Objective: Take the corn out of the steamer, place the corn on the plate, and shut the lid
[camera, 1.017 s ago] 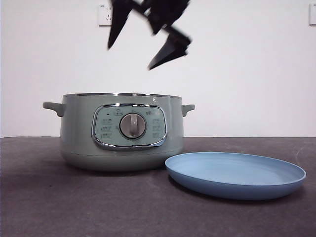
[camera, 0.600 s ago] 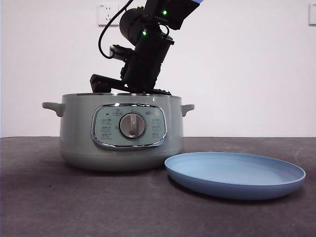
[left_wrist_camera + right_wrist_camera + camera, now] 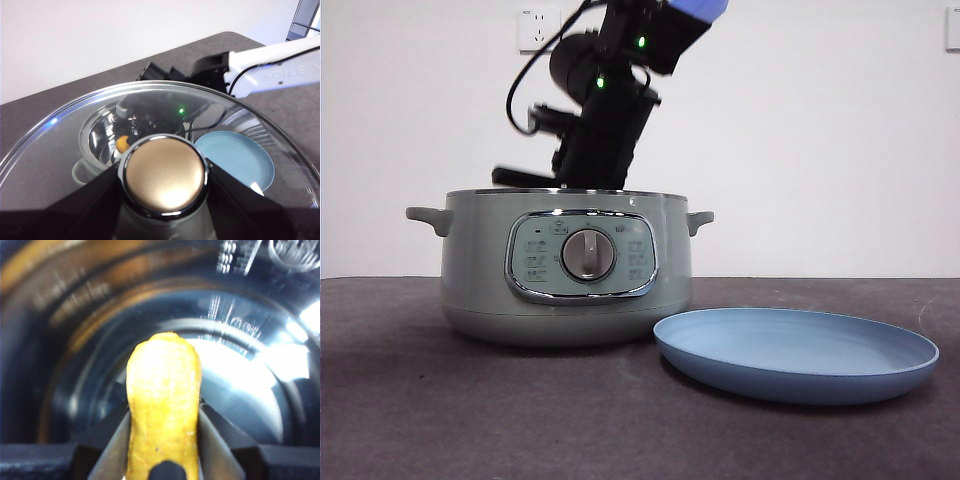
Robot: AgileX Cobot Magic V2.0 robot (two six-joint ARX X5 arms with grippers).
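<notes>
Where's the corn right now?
The corn is down inside the steamer, between the right gripper's jaws; the front view hides it behind the pot's wall.

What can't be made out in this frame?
- Front view: corn and right pincer hidden behind the steamer wall.
- Right wrist view: corn is between the jaws; its lower end is cut off.
- Left wrist view: lid knob covers the left pincer tips; plate seen only through glass.

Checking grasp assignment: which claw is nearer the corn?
Right. The right claw is down inside the steamer with its jaws on either side of the corn. The left claw holds the lid by its knob, off the pot.
</notes>
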